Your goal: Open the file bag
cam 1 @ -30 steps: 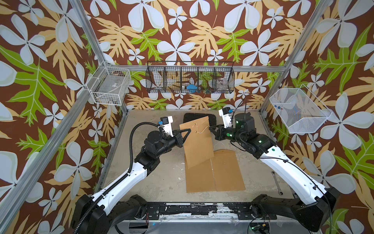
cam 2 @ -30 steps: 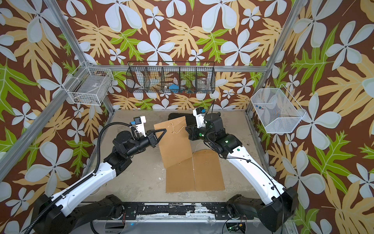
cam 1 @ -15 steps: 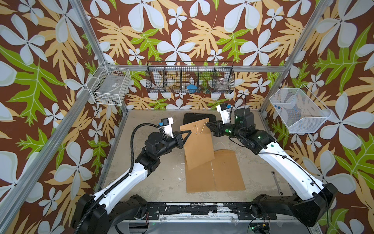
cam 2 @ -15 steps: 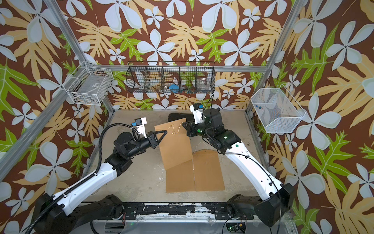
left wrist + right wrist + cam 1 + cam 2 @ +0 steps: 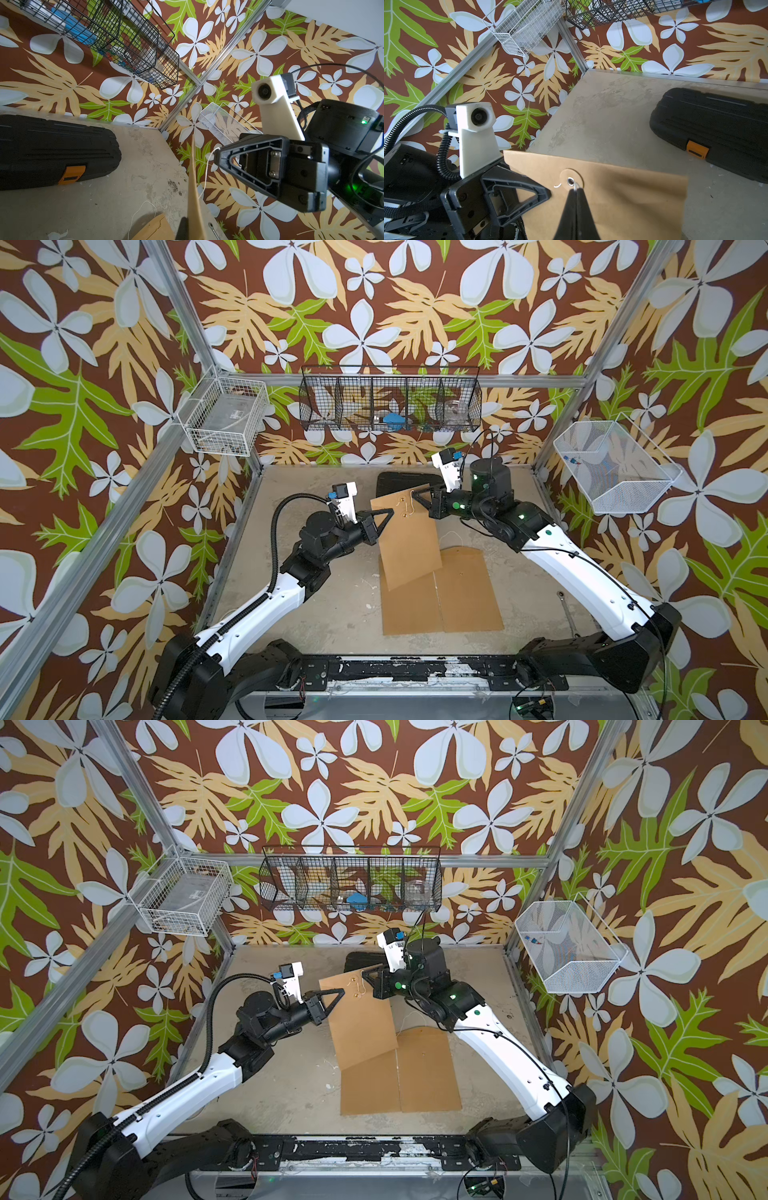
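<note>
File bag (image 5: 409, 543) is up off the table (image 5: 324, 593) in both top views, tilted, with its lower end over two more brown envelopes (image 5: 465, 593) lying flat. Left gripper (image 5: 390, 512) is clamped on the bag's left edge, up near the top. Right gripper (image 5: 416, 497) is pinched tight on the white string (image 5: 575, 185) right by the round button (image 5: 571, 180); its wrist view shows the thread running into the closed tips. Rest of the string runs over the bag's front. Black case (image 5: 716, 128) sits on the table behind it all.
</note>
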Motion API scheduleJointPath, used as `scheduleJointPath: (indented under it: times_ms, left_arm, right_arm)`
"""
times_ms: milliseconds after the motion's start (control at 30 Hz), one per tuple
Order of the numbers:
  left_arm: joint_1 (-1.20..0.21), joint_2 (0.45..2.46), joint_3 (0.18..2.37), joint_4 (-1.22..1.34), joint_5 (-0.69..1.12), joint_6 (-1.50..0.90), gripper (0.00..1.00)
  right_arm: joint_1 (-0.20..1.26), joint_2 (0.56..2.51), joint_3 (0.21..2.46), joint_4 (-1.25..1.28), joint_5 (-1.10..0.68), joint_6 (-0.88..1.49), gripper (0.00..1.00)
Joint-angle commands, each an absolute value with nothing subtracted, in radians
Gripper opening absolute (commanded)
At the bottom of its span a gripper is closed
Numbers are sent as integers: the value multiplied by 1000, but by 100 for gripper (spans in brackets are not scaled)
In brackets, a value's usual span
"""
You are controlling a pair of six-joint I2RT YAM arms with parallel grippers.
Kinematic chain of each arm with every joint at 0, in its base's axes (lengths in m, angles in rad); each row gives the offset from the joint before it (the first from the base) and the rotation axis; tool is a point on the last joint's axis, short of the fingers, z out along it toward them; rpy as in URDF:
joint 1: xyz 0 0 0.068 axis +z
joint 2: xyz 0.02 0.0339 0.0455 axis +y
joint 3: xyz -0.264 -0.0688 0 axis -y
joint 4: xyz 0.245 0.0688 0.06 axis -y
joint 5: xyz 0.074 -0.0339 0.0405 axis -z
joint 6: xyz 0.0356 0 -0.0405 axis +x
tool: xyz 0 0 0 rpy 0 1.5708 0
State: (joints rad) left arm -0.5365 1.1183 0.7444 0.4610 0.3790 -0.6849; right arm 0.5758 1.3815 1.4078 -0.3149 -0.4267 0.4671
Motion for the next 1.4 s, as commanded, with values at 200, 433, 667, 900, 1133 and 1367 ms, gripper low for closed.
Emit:
scheduleJointPath:
  times_ms: [200,433,667,900,1133,1367]
  left_arm:
    - [-535,1125,736,523,398,-703,0]
    - [-535,1129,736,532,401,-707,0]
    - [-535,1127,733,536,402,-710,0]
    - [-535,1129,732,538,399,-711,0]
    - [-535,1131,732,543,399,-712,0]
    - [-535,1131,730,545,394,-713,0]
  right_arm:
    - [605,1413,1455,-295,-442,464,0]
    - [634,1442,1491,-299,-442,460,0]
    - [666,1476,1529,-301,-441,459,0]
    - [699,1503,1558,-304,-437,458,0]
    - [719,1519,1584,-302,-436,461,0]
    - [728,1524,1592,-304,-432,462,0]
